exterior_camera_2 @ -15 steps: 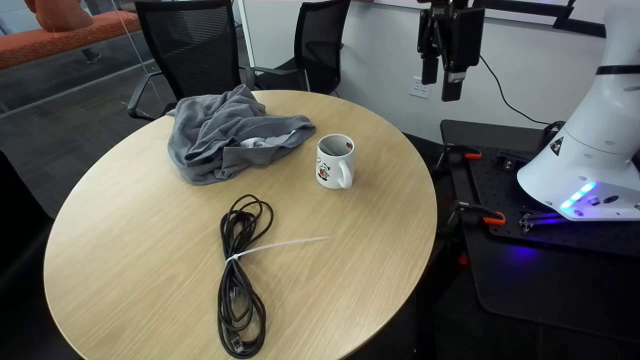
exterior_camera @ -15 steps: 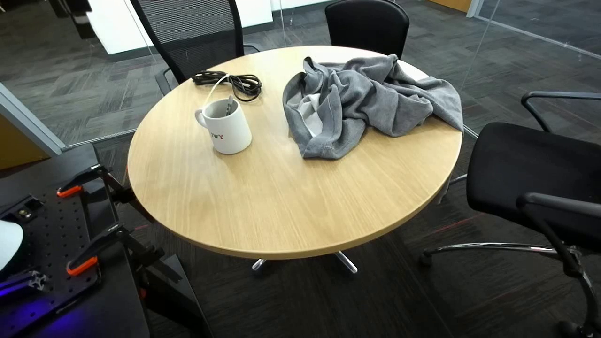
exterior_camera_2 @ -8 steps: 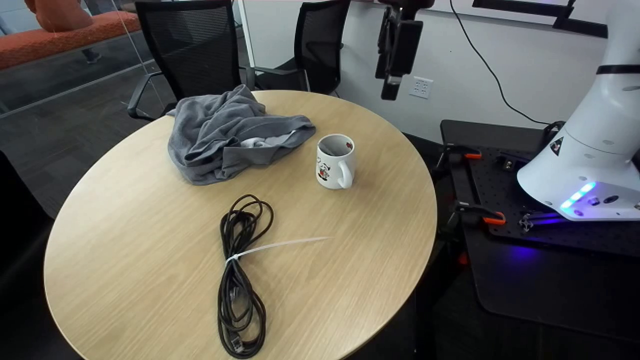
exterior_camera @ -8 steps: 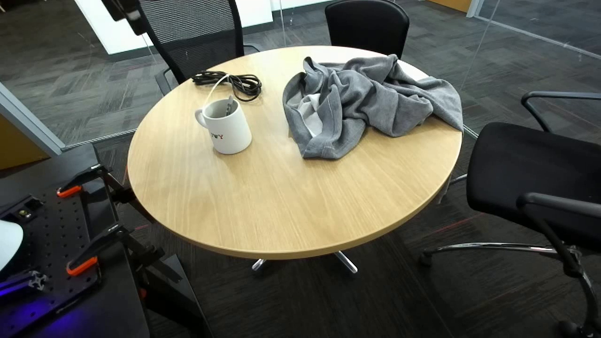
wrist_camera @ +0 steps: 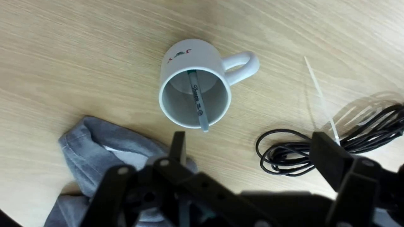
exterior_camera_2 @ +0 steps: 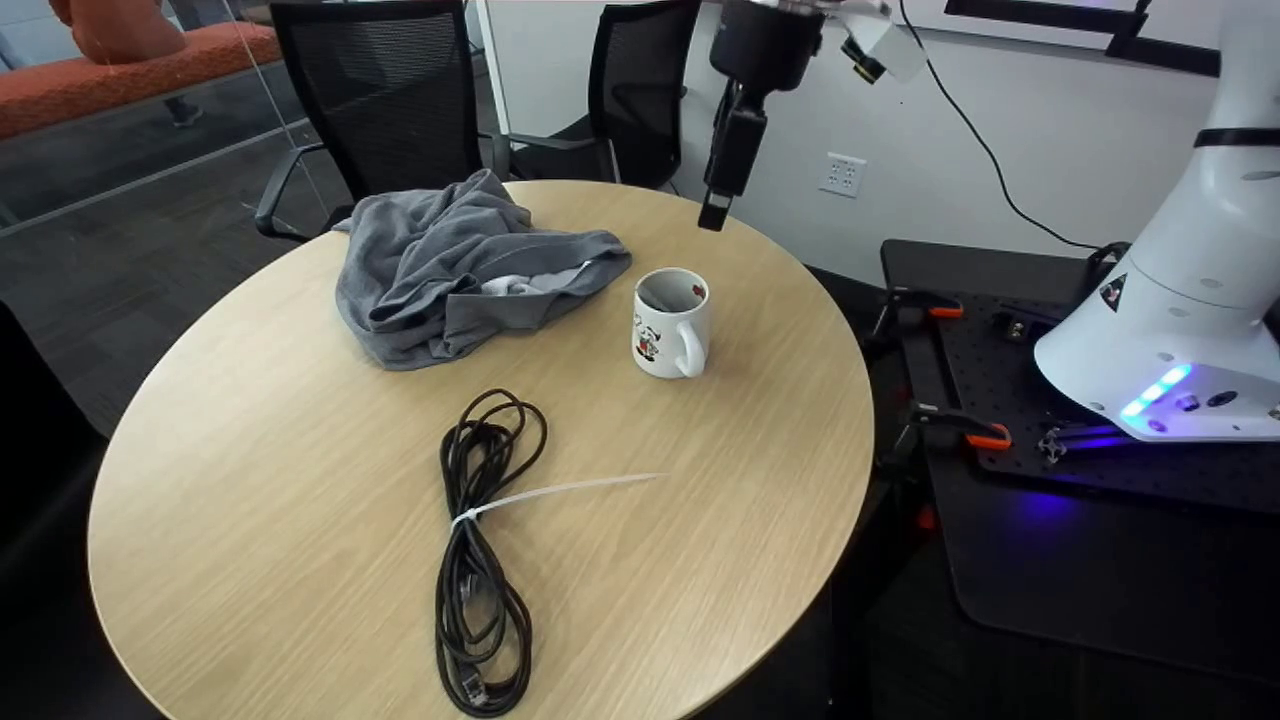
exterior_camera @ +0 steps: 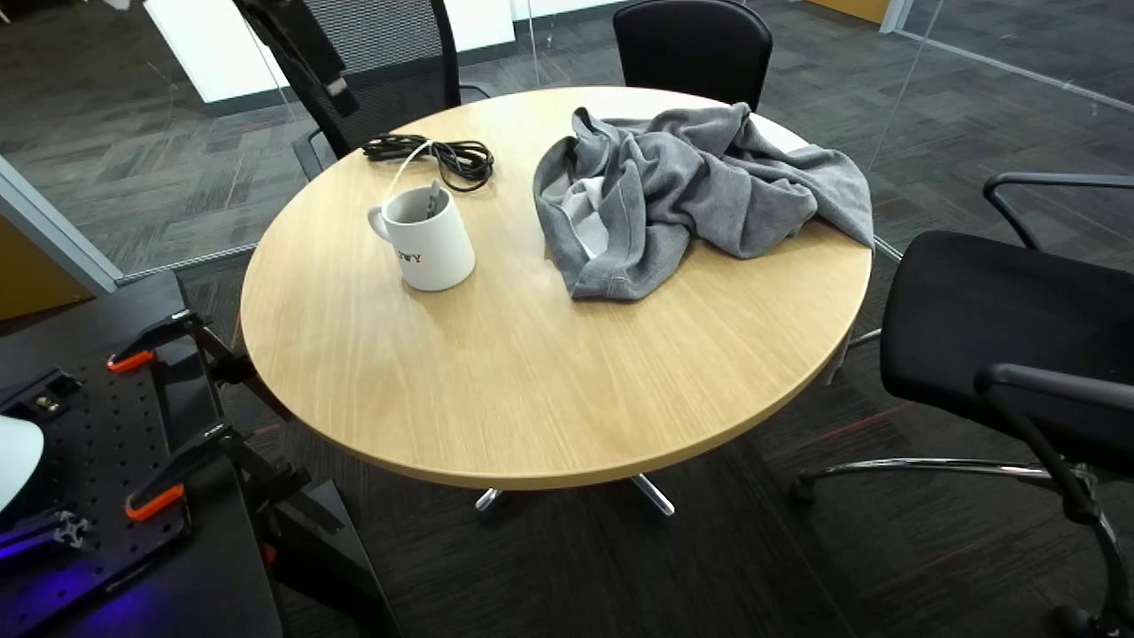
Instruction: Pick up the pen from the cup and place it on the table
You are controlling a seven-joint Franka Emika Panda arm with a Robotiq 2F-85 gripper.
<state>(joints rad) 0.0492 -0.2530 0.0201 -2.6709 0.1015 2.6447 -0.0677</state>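
While the hand (wrist_camera: 249, 142) hangs nearest in the wrist view, jaws wide apart, gripping nothing, the pen (wrist_camera: 198, 100) sits lower down, leaning inside the white cup (wrist_camera: 203, 58), one end poking past the rim. Cup upright on the surface (wrist_camera: 79, 69), apart from the hand. Black cable bundle (wrist_camera: 372, 135) and gray cloth (wrist_camera: 88, 164) lie there too, clear of the cup. Farthest: black chairs (exterior_camera: 693, 44) beyond the edge, both exterior views.

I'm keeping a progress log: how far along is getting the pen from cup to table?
Done: none of the transfer; the pen leans inside the cup, one end sticking out.
In hand: nothing gripped; the claw hangs open, apart from the cup.
Left: gripping the pen, lifting it out, laying it on the table.
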